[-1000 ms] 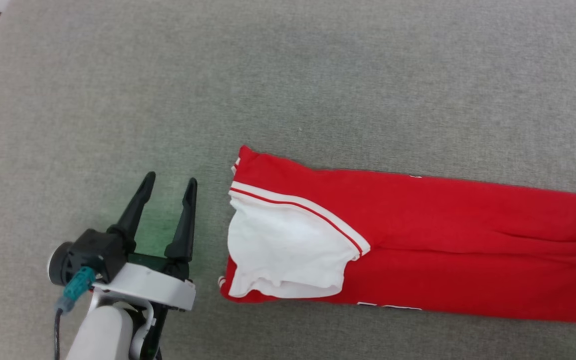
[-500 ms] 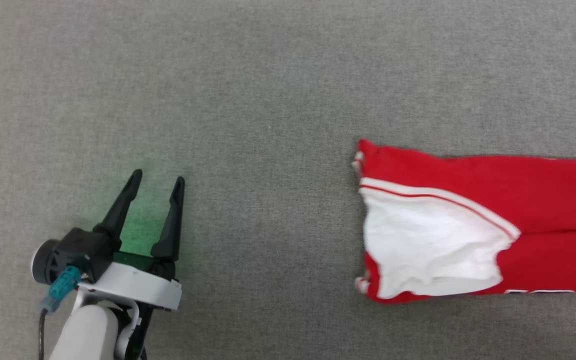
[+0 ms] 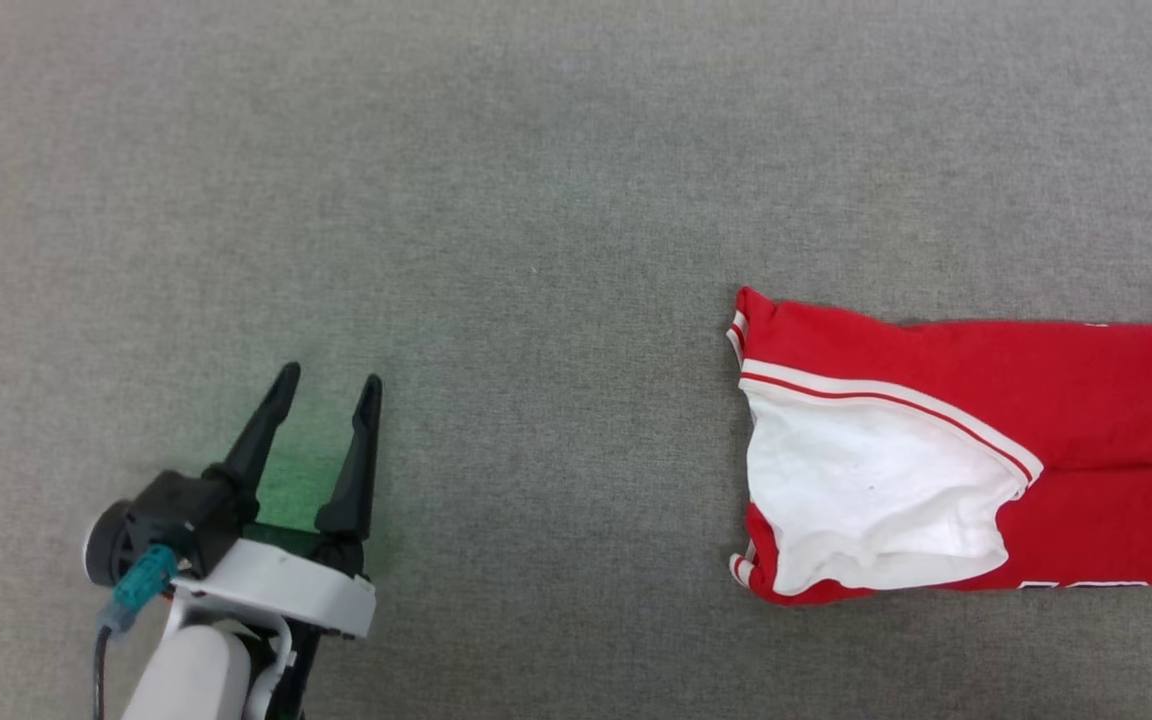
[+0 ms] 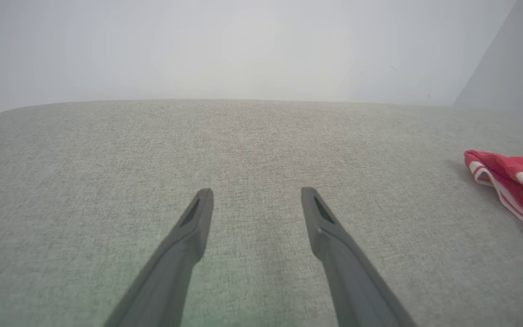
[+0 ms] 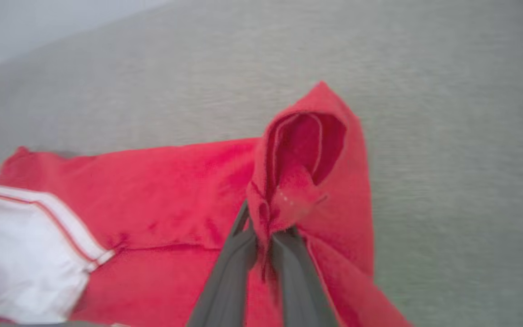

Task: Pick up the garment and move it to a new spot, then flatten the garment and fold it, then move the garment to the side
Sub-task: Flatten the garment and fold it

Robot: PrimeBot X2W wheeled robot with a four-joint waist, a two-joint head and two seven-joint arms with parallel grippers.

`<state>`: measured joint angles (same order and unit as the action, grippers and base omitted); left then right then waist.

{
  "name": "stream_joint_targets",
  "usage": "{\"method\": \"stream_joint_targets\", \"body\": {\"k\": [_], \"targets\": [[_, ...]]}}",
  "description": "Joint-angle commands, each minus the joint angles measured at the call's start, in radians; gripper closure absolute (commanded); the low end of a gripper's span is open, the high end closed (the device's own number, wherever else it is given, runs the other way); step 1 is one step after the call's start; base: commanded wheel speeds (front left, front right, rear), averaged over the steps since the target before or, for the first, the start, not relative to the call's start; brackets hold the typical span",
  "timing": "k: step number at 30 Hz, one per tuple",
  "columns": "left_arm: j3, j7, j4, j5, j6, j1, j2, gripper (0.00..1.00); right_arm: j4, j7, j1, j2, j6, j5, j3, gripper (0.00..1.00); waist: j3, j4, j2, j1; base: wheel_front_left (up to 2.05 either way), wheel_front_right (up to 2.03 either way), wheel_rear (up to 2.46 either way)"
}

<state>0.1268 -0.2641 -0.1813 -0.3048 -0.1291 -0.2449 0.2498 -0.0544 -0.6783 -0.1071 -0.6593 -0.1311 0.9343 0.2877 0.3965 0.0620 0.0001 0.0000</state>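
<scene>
Checking for writing first: found a scrap of white-outlined print (image 3: 1086,583) at the lower edge of the garment (image 3: 936,370) in the head view, mostly hidden, too partial to read. Recorded the garment as a long folded strip on the grey fabric-covered counter (image 3: 536,200), at the right of that view and running off its right edge, white sleeve (image 3: 866,500) on top at the left end, bordered by white-and-red stripe trim (image 3: 886,395). Noted the right gripper (image 5: 266,234) in its wrist view, jaws clamped together on a bunched fold of the garment (image 5: 175,181), the fold raised into a hooded peak above the flat part. Noted the left gripper (image 3: 330,375) at the lower left of the head view, jaws apart, holding nothing. Confirmed by the left wrist view: left gripper (image 4: 257,191) spread over the counter, striped end of the garment (image 4: 511,175) at far right. Compared against one second before: sleeve end then just beside the left gripper, now well apart from it, toward the robot's right. Allowed for camera shift, the whole head view having moved. Saw little change against half a second before.
</scene>
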Motion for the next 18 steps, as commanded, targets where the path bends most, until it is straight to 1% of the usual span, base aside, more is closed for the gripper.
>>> {"method": "stream_joint_targets", "body": {"k": [1,5,9,13,18], "targets": [[-0.004,0.001,-0.003,-0.005,-0.002,0.013,-0.005,0.0,-0.072,-0.008,0.016,0.013,0.001,0.026,-0.03,1.0,-0.01,0.005,-0.0001,0.0,0.0,0.0,0.0],[-0.002,0.001,-0.008,-0.013,-0.002,0.026,-0.016,0.0,-0.246,-0.041,0.027,0.022,0.001,0.044,-0.122,1.0,-0.022,0.013,-0.0001,0.0,0.0,0.0,0.0],[0.008,0.001,-0.011,-0.021,-0.002,0.024,-0.027,0.0,-0.34,-0.079,-0.018,0.046,0.001,0.03,-0.253,1.0,-0.032,0.03,-0.0001,0.0,0.0,0.0,0.0],[0.014,0.001,-0.014,-0.03,-0.002,0.02,-0.038,0.0,-0.342,-0.095,-0.083,0.083,0.001,-0.003,-0.398,1.0,-0.036,0.055,-0.0001,0.0,0.0,0.0,0.0],[0.016,0.001,-0.014,-0.035,-0.002,0.023,-0.049,0.0,-0.276,-0.09,-0.177,0.124,0.001,-0.064,-0.548,1.0,-0.034,0.083,-0.0001,0.0,0.0,0.0,0.0]]}}
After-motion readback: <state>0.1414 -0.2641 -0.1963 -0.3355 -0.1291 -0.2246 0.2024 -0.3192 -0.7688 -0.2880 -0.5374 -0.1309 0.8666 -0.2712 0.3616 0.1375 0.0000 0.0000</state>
